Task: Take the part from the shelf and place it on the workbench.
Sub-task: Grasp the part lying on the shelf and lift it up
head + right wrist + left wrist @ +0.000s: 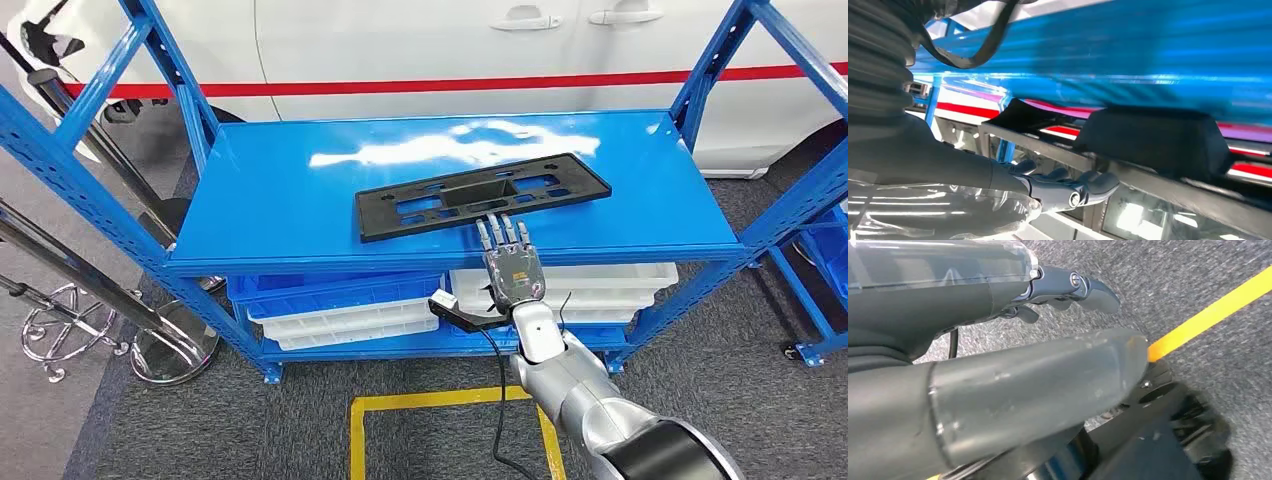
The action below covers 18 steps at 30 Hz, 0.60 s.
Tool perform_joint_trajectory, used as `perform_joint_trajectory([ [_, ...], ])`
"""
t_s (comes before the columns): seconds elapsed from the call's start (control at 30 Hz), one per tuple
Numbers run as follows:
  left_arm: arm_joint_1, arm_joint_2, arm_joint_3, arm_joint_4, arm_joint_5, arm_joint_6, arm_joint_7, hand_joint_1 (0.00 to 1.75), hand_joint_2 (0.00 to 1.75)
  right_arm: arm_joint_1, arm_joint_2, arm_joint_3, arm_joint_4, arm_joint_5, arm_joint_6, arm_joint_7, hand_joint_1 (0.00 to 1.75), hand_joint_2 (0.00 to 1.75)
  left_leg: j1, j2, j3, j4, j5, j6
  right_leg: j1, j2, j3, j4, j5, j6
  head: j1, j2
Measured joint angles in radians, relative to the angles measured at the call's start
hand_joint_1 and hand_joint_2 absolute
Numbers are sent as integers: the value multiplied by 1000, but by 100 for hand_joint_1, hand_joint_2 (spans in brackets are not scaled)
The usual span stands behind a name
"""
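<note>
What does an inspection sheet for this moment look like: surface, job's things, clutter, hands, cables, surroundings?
Surface: blue shelf top, glossy, bare apart from the part.
Job's things: black part lies flat on the shelf top, near its front edge; the workbench is nothing seen.
Clutter: blue and white bins stacked on the lower level.
Hands: right hand reaches the part's front edge, fingers extended at it; grip not confirmed. Left hand hangs over the carpet, holding nothing.
Cables: black cable runs along the right arm.
Surroundings: white car with red stripe behind the shelf, chrome stands at left, yellow floor tape.
</note>
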Motion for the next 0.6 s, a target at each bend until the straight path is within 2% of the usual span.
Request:
perform_joint_trajectory([
  [0.07,1,0,0,0,-2,0,0,0,0,5,0,-8,-6,0,0,0,0,175,0,0,-22,27,6,0,2,0,5,1,-3,0,0,0],
  [0.1,2,0,0,0,-4,0,0,0,0,9,0,-17,-15,0,0,0,0,175,0,0,-33,32,23,1,4,0,10,1,-7,-1,0,0],
  [0.13,2,0,0,0,-6,0,0,0,0,13,0,-27,-28,0,0,0,0,175,0,0,-23,-3,58,3,5,1,16,3,-12,0,0,0],
  [0.17,2,0,1,0,-9,1,0,0,0,17,0,-39,-46,0,0,-2,0,175,0,0,1,-70,104,7,5,1,22,5,-18,2,0,0],
  [0.2,1,0,1,0,-11,2,0,0,0,21,0,-53,-69,0,0,-6,0,175,-3,0,29,-134,137,11,7,2,27,7,-24,6,0,0],
  [0.23,1,0,3,0,-14,2,0,0,0,27,0,-68,-95,0,0,-13,0,175,-5,0,54,-189,157,14,8,3,29,10,-29,10,0,0],
  [0.27,0,0,4,0,-16,3,0,0,0,34,-1,-84,-126,-1,0,-25,0,175,-7,-1,68,-221,160,18,10,3,28,12,-32,14,0,0],
  [0.33,0,0,7,0,-21,3,0,0,0,56,0,-122,-200,-3,0,-63,0,175,-10,-2,75,-235,148,25,11,2,26,11,-33,24,0,0],
  [0.4,3,-1,7,0,-25,3,-1,0,0,77,3,-165,-279,-6,0,-104,0,175,-5,-2,82,-247,147,36,10,1,25,18,-44,35,0,0],
  [0.43,3,-1,8,0,-26,3,-1,0,0,83,4,-189,-313,-8,0,-119,0,175,-2,-2,87,-253,147,41,10,1,15,42,-59,40,0,0],
  [0.47,3,-2,8,0,-28,3,-2,0,0,87,5,-211,-341,-10,0,-130,0,175,0,-2,92,-258,148,46,9,1,-10,91,-84,44,1,0],
  [0.53,1,-4,8,0,-30,3,-2,0,0,98,6,-248,-383,-12,0,-147,0,175,-1,-2,94,-259,145,52,8,1,-86,224,-136,50,1,0],
  [0.57,1,-5,9,0,-32,3,-2,0,0,107,7,-262,-399,-12,0,-155,0,175,-1,-3,95,-258,143,54,6,1,-121,277,-146,52,1,0],
  [0.6,2,-6,10,0,-33,3,-2,0,0,115,8,-274,-413,-13,0,-162,0,175,-1,-4,96,-257,141,54,5,1,-139,295,-136,54,1,0],
])
